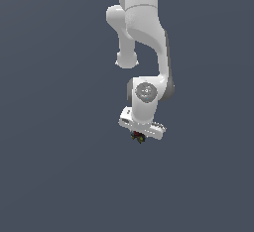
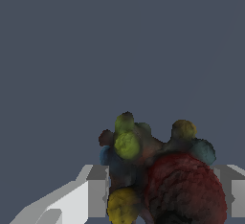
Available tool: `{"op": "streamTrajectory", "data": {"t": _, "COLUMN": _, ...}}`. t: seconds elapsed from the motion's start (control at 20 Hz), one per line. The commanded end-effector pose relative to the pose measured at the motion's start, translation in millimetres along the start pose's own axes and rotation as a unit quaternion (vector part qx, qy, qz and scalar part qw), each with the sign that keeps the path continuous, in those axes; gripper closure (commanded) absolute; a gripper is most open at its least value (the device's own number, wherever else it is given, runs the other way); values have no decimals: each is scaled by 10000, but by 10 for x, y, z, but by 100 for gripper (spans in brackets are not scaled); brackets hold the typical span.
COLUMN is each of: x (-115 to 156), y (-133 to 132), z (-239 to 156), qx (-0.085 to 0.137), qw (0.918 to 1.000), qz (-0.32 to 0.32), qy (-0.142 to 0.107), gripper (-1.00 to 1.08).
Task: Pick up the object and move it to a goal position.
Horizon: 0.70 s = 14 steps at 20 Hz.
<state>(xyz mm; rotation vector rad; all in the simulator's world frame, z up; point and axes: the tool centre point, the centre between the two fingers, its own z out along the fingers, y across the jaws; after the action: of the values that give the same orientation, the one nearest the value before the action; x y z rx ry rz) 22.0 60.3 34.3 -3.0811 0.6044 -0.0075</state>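
Gripping the object (image 2: 162, 175) between well-parted fingers (image 2: 98, 192) of the gripper (image 1: 139, 136); clump poking out at six o'clock beneath the arm (image 1: 144, 37).

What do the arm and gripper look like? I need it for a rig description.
The arm is glossy white, with rounded, bulbous links and grey joint bands; one joint shows a round grey cap. The gripper has a flat white boxy body, and its fingers are pale grey, blocky and square-edged. No cables show.

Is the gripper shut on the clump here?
Shut on it: gripper fingers flank the clump on both sides, touching it.
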Motion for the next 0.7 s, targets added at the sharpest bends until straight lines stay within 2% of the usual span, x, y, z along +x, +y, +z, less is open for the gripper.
{"op": "streamTrajectory", "data": {"t": 0.0, "x": 9, "y": -14, "z": -27, "qx": 7, "qw": 10000, "qz": -8, "qy": 7, "gripper": 108}}
{"op": "streamTrajectory", "data": {"t": 0.3, "x": 78, "y": -27, "z": -247, "qx": 5, "qw": 10000, "qz": -7, "qy": 6, "gripper": 108}}
{"op": "streamTrajectory", "data": {"t": 0.65, "x": 241, "y": -56, "z": -753, "qx": 1, "qw": 10000, "qz": -5, "qy": 1, "gripper": 108}}
